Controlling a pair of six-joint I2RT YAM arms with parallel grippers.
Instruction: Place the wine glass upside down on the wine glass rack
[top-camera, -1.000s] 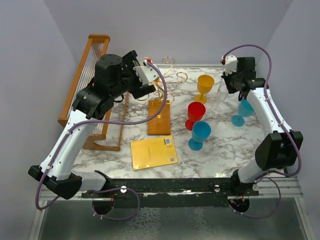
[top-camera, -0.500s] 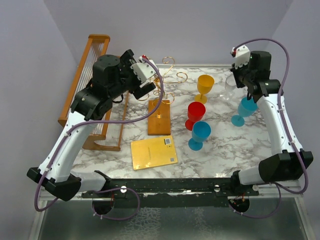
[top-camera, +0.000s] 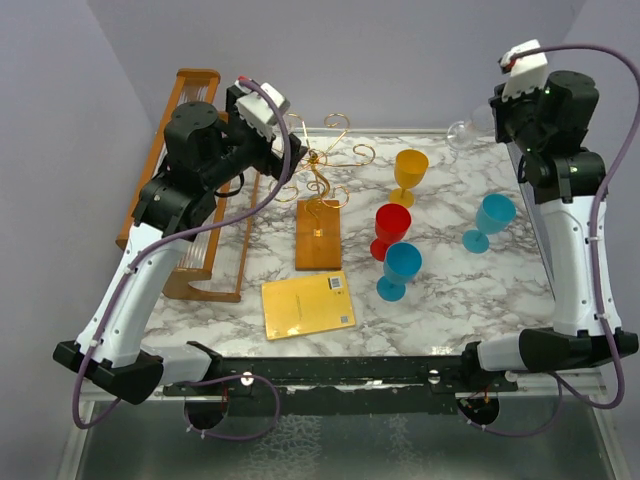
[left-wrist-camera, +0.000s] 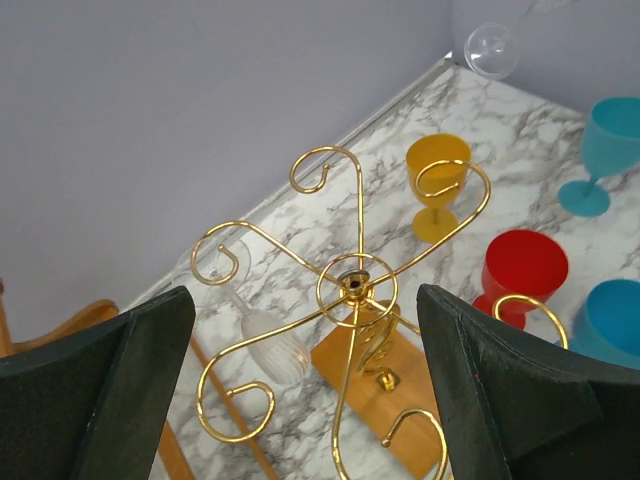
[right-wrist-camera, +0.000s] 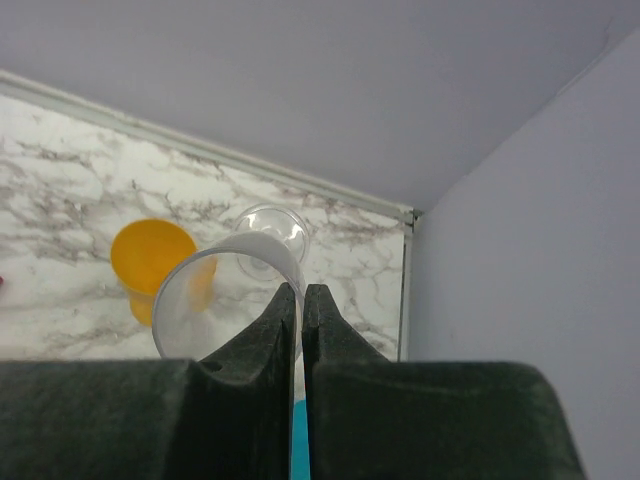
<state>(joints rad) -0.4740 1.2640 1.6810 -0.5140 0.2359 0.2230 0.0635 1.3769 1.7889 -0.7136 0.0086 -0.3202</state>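
The clear wine glass (top-camera: 462, 131) hangs in the air over the table's back right corner, tilted on its side. My right gripper (top-camera: 497, 118) is shut on its rim; in the right wrist view the fingers (right-wrist-camera: 302, 292) pinch the bowl's wall (right-wrist-camera: 215, 290). The gold wire wine glass rack (top-camera: 325, 168) stands on its brown wooden base (top-camera: 320, 240) at mid-table. My left gripper (top-camera: 283, 150) is open and empty, above and left of the rack; in the left wrist view it (left-wrist-camera: 305, 300) frames the rack's hub (left-wrist-camera: 355, 285). A clear ribbed glass (left-wrist-camera: 272, 342) hangs bowl-down from one spiral arm.
A yellow glass (top-camera: 410, 170), a red glass (top-camera: 391, 226) and two blue glasses (top-camera: 402, 266) (top-camera: 489, 217) stand right of the rack. A large wooden two-tier frame (top-camera: 183, 150) runs along the left edge. A yellow envelope (top-camera: 308, 303) lies in front of the rack.
My right arm has lifted the clear glass off the table, up and toward the back right corner. My left arm has stayed above and to the left of the rack.
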